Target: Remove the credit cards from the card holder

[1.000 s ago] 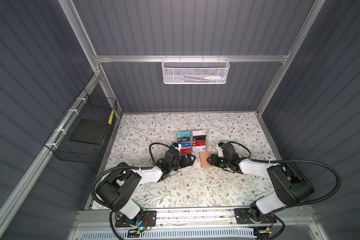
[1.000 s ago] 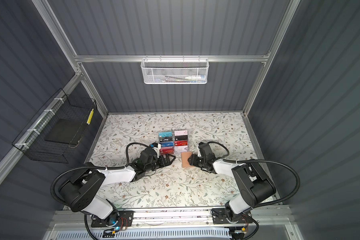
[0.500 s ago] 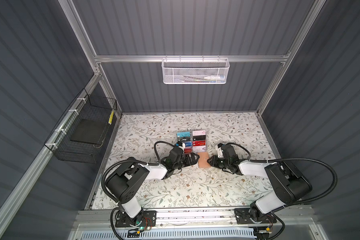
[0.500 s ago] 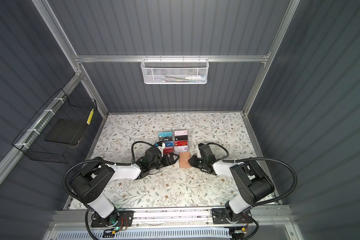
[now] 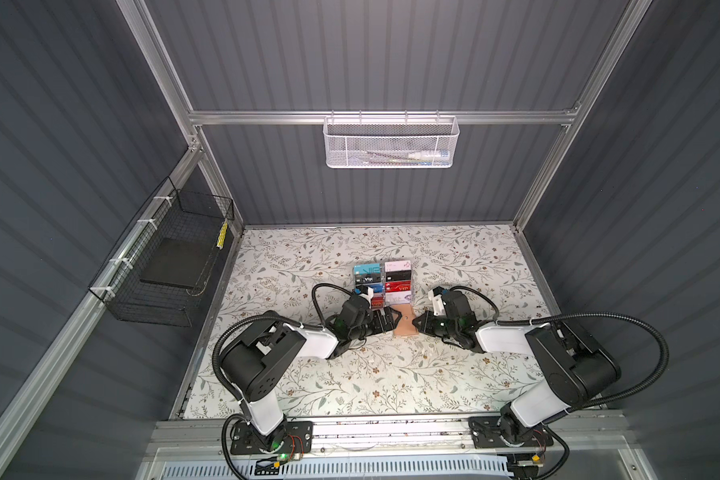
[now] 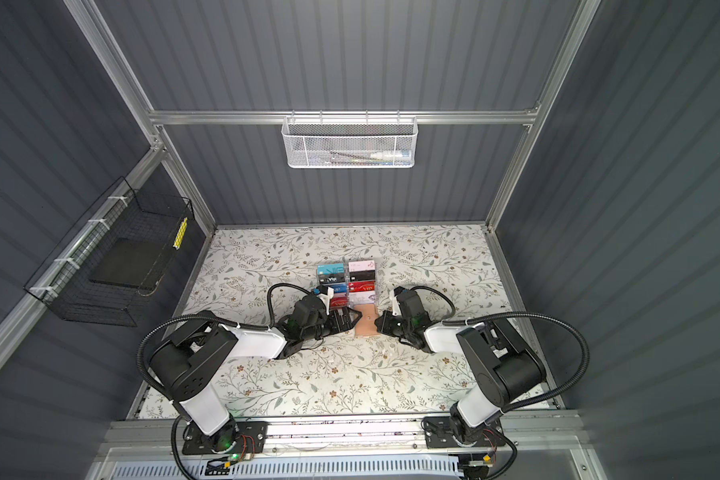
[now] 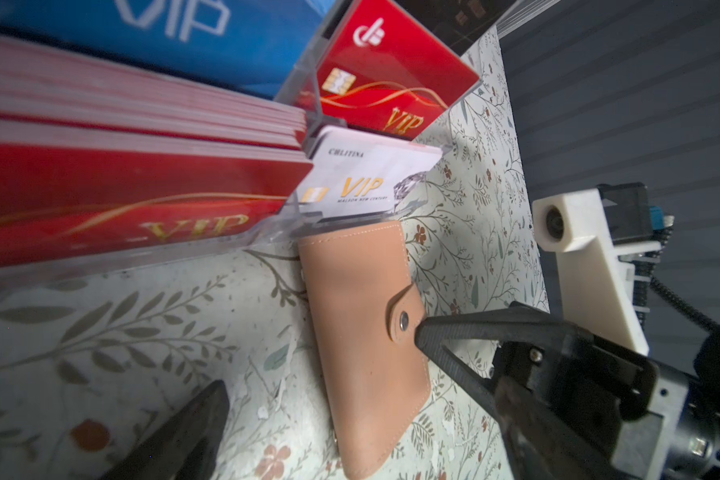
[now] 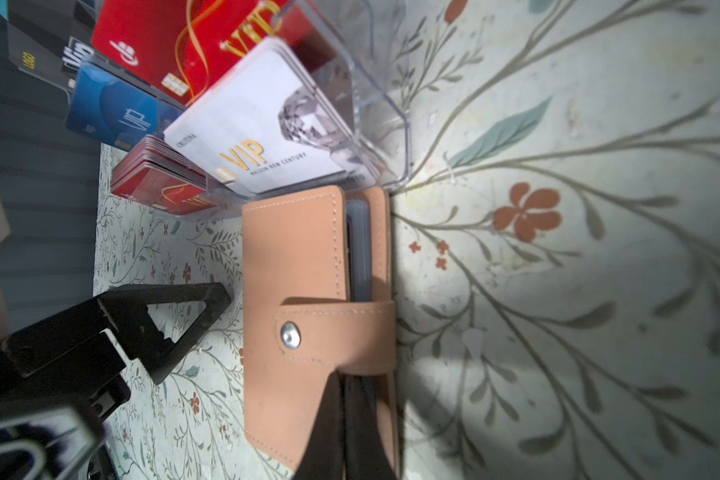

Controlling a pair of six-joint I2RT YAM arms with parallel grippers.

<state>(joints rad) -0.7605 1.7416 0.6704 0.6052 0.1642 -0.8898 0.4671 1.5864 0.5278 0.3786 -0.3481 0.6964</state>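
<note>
Right gripper first: the jaws are pinched all the way together, with the tips jammed against the closure strap of the card holder, right where the strap wraps round the open edge. From the wrist shots I honestly can't tell if it has a bit of strap nipped or is just poking at it.

Left gripper is spread as wide as it goes and has nothing in it. One of its fingers sits just beside the holder's spine, with a sliver of floral table between them.

The holder lies flat a little below the middle of both top views, between the two grippers. Its far end is right up against the front lip of the clear rack. The strap is fastened down on its metal snap. Grey-blue pages peek out of the open edge, and whatever's in them is hidden.

Readable stuff, all on the credit cards standing in the rack:
- white card: "CHLITINA", a big gold "VIP", and a tiny line ending "NEW CENTURY"
- red card: gold "VIP" plus a chip
- blue card: white "VIP"
</note>
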